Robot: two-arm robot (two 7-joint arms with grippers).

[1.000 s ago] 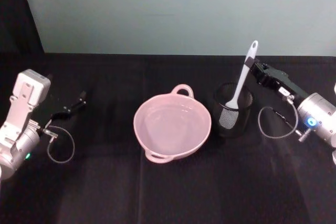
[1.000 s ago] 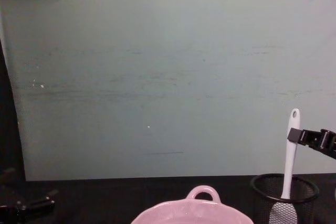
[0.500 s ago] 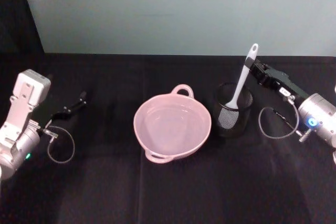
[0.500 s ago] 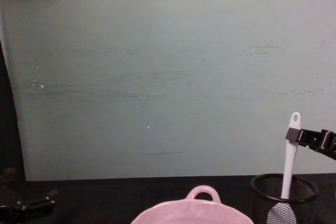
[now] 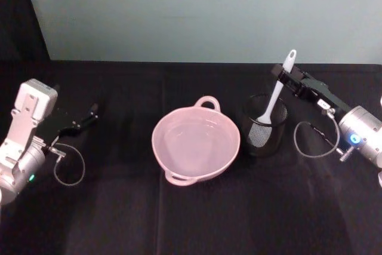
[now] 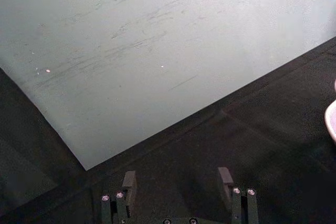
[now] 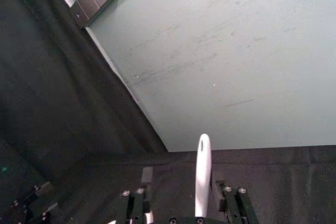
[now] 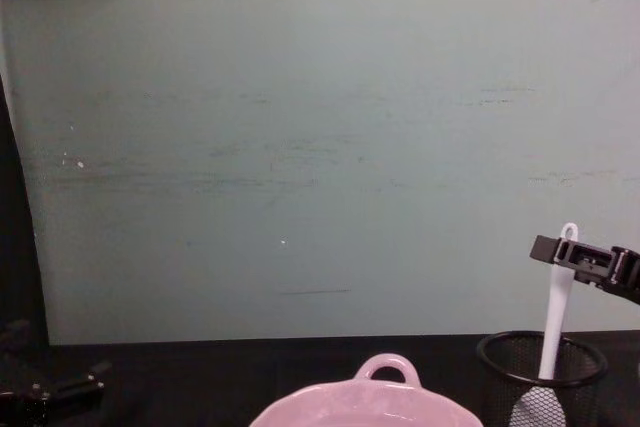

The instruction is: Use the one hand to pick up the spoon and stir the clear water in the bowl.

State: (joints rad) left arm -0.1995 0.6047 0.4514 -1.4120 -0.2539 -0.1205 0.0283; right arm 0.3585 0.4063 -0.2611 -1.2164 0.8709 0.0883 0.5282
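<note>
Four cameras on one dark table (image 5: 191,219), all facing the pale wall (image 8: 320,147).

The head looks steeply down from above; the chest sits low, looking level across. Both share the pink bowl (image 5: 196,144), mesh cup (image 5: 265,125) and spoon (image 5: 276,91). Each wrist camera peers closely past its own end effector toward the wall.

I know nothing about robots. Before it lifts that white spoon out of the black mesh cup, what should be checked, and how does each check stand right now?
1. Right hand around the white plastic spoon's handle: ok, a finger on each side.
2. Fingers closed on the handle: not ok, gap visible in the right wrist view.
3. Spoon head inside the black wire-mesh cup: ok.
4. Pale pink glossy bowl upright beside the cup: ok.
5. Water in bowl: cannot tell.
6. Left hand away from the bowl: ok.
</note>
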